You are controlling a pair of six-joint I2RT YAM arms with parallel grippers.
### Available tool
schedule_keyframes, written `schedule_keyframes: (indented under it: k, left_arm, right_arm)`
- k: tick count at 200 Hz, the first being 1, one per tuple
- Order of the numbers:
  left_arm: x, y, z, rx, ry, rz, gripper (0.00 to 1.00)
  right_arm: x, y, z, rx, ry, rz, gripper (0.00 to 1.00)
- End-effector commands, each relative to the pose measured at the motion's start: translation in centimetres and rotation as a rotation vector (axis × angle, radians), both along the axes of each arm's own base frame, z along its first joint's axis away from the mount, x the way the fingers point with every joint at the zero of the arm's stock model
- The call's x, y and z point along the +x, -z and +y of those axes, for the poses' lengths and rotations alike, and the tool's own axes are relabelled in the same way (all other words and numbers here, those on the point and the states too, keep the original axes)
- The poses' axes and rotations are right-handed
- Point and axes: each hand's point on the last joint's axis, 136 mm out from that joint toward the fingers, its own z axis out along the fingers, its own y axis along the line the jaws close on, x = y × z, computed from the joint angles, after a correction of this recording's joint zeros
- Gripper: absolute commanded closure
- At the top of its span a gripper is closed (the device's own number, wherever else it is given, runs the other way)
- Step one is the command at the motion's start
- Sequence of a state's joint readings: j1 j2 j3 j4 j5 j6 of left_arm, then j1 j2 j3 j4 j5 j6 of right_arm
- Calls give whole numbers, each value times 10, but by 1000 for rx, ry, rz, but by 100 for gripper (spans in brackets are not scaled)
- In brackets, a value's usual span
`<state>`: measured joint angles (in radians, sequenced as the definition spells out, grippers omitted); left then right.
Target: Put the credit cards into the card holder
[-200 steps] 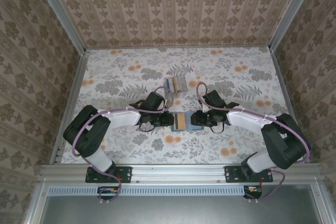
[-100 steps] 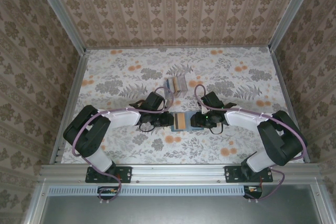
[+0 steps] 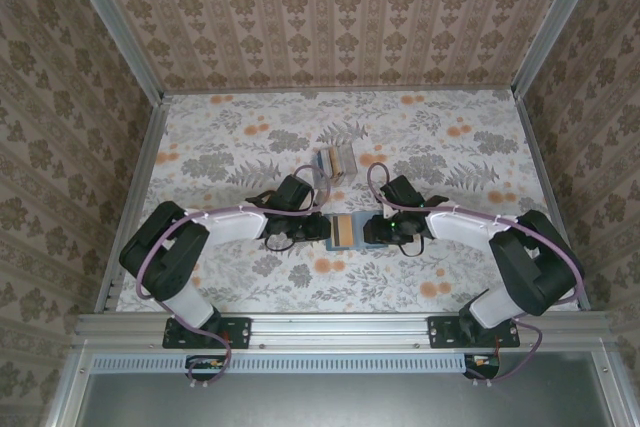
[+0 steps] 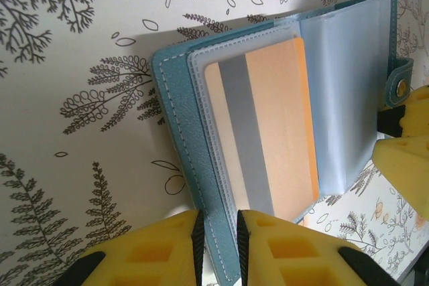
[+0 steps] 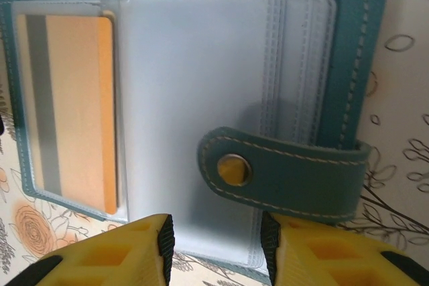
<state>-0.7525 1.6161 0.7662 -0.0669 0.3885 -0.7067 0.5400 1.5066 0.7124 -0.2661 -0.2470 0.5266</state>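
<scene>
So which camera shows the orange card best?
The left wrist view: the orange card sits big and central in its clear sleeve. The right wrist view has the card at the left; from the top the card looks tiny.

Open card holder [image 5: 349, 65], card [image 5: 74, 112] seemingly sleeved

I have the flat dark teal folding card holder [image 3: 350, 232] lying open on the flower-printed table [image 3: 230, 137], near the front middle. It lies between the left gripper [image 4: 219, 236] and the right gripper [image 5: 216, 239]. The left jaws stand part open at an edge of its left cover. The right jaws stand apart at the edge of its right half. A thin orange plastic credit card [image 4: 268, 125] sits in a left-half sleeve. Behind the holder, apart from it, stands a small clear plastic box [image 3: 335, 162].
</scene>
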Motion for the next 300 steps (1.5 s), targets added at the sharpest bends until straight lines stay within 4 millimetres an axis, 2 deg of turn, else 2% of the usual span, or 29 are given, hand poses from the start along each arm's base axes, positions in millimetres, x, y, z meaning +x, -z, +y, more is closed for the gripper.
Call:
schedule_keyframes:
  k: [1, 65, 147, 190, 229, 300]
  left_arm:
    - [-2, -7, 0, 0, 12, -21, 77]
    - [-1, -6, -2, 0, 16, -18, 77]
    - [-2, -7, -3, 1, 19, -17, 76]
    - [-2, -4, -5, 5, 23, -9, 76]
    - [-2, -5, -6, 6, 26, -8, 77]
    - [-2, -1, -8, 8, 30, -6, 76]
  right_arm:
    - [-5, 7, 7, -7, -22, 26, 56]
    - [-3, -4, 11, -1, -38, 4, 61]
    - [-2, -19, -2, -54, -30, -46, 59]
    - [-3, -19, -4, -56, -22, -45, 59]
    - [-3, -17, -9, -80, -8, -48, 55]
    - [-1, -11, 1, -42, -15, -34, 59]
